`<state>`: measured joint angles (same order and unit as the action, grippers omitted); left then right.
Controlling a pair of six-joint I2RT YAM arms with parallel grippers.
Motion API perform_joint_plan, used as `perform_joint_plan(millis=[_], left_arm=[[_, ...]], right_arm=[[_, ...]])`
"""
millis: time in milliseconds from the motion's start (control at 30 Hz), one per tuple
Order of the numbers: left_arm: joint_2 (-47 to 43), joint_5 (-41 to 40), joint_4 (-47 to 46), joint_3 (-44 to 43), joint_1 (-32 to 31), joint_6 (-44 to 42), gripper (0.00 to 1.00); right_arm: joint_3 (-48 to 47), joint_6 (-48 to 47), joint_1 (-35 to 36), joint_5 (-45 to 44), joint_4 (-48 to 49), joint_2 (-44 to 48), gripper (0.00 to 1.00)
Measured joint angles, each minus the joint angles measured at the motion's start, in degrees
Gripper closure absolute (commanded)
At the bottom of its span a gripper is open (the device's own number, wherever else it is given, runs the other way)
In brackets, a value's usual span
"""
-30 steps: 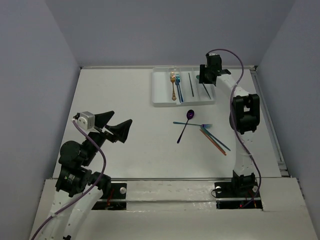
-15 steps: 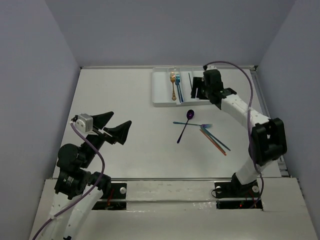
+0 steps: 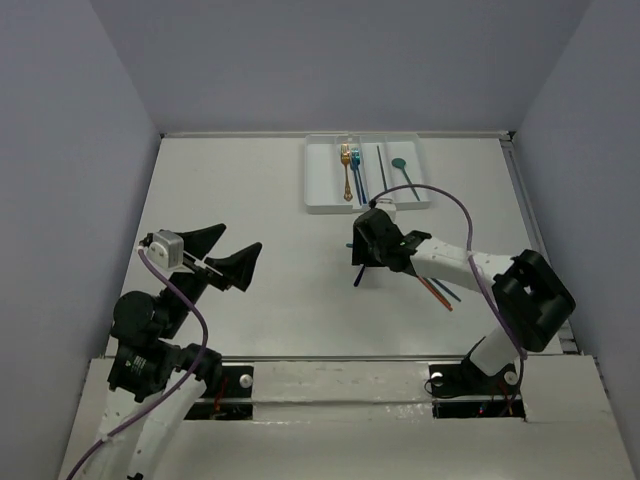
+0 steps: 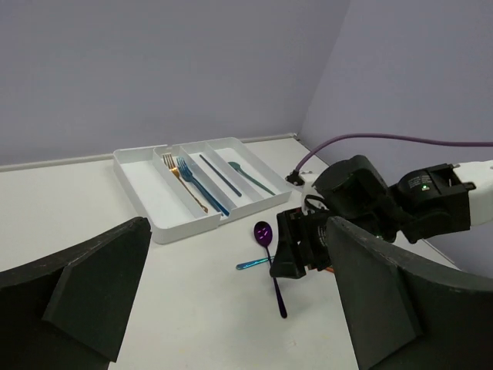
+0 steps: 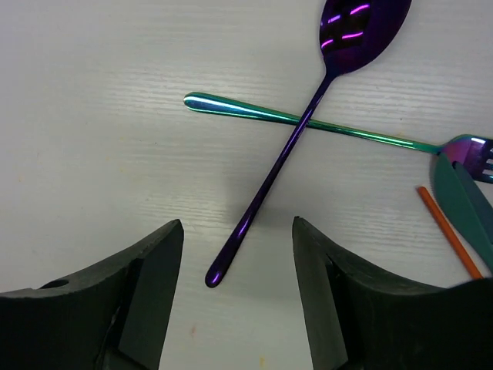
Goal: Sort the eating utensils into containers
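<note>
My right gripper (image 3: 366, 247) is open and low over the table, its jaws (image 5: 237, 262) either side of the handle end of a purple spoon (image 5: 293, 146). The spoon lies across a teal fork (image 5: 254, 112). An orange stick (image 5: 451, 235) and a teal knife (image 5: 462, 193) lie to its right. The white tray (image 3: 320, 185) at the back holds a gold fork (image 3: 346, 170), a blue fork (image 3: 356, 176), a dark stick (image 3: 381, 170) and a teal spoon (image 3: 405, 172). My left gripper (image 3: 228, 252) is open and empty, raised at the left.
The left wrist view shows the tray (image 4: 146, 185), the purple spoon (image 4: 266, 235) and my right arm (image 4: 370, 200) beyond it. Walls close the table at left, back and right. The right arm's purple cable (image 3: 450, 200) arcs above the loose utensils.
My right gripper has left the tray and come down towards me to the purple spoon. A teal spoon now lies in the tray's right compartment. The left arm has hardly moved.
</note>
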<state>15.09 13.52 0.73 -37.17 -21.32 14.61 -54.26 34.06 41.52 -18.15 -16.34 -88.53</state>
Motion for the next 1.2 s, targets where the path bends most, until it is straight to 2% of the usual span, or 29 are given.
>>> perform_joint_plan(millis=[433,500,600,667,733,1000,1200], left_arm=[[0.00,0.00,0.00,0.00,-0.44,0.00,0.01],[0.00,0.00,0.00,0.00,-0.44,0.00,0.01],[0.00,0.00,0.00,0.00,-0.83,0.00,0.01],[0.00,0.00,0.00,0.00,-0.85,0.00,0.01],[0.00,0.00,0.00,0.00,-0.85,0.00,0.01],[0.11,0.02,0.00,0.00,-0.85,0.00,0.01],[0.13,0.02,0.00,0.00,-0.85,0.00,0.01]], right_arm=[[-5.27,6.10,1.22,-8.15,-0.76,-12.66,0.57],[-5.60,6.71,1.22,-9.20,-0.52,-13.90,0.65],[-6.19,7.41,1.22,-10.64,-0.74,-14.67,0.71],[-6.54,8.00,1.25,-11.41,-0.70,-15.04,0.82],[-6.56,8.44,1.31,-11.72,-0.55,-15.10,0.89],[-6.56,9.53,1.31,-13.07,-1.03,-14.97,1.00],[-6.23,8.46,1.27,-14.12,-3.26,-11.26,1.00]])
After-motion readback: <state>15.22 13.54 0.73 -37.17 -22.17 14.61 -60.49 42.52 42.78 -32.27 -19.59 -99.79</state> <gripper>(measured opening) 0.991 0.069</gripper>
